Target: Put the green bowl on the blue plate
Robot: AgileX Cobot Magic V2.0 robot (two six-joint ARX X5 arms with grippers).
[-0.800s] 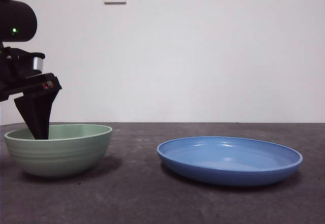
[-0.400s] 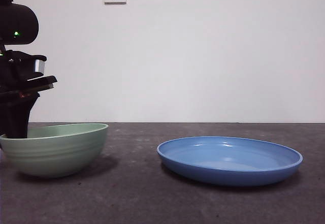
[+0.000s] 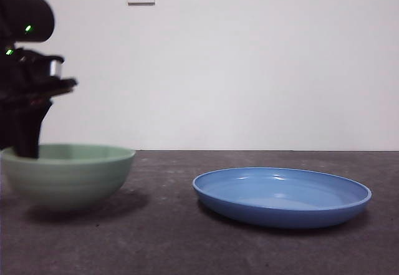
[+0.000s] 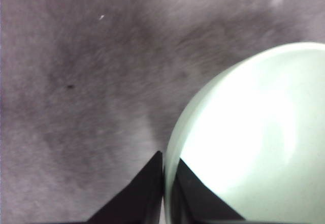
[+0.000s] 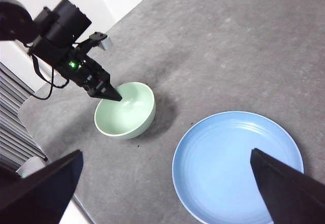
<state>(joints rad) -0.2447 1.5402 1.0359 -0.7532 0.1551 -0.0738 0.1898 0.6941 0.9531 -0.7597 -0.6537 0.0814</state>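
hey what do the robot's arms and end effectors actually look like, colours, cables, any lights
Both arms are black. The left end effector has two tapering wedge-shaped black jaws, a small silver-grey block beside its wrist, a green indicator light and black cables looping behind. The right end effector shows only two broad, pointed black jaws.

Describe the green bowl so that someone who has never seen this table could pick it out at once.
On the dark grey table, look away from the wide, shallow, glossy blue plate to the side where the black left gripper comes down. Its jaws pinch the rim of the pale mint-green, glossy round bowl. The bowl is deeper and narrower than the plate and has faint ridges outside.
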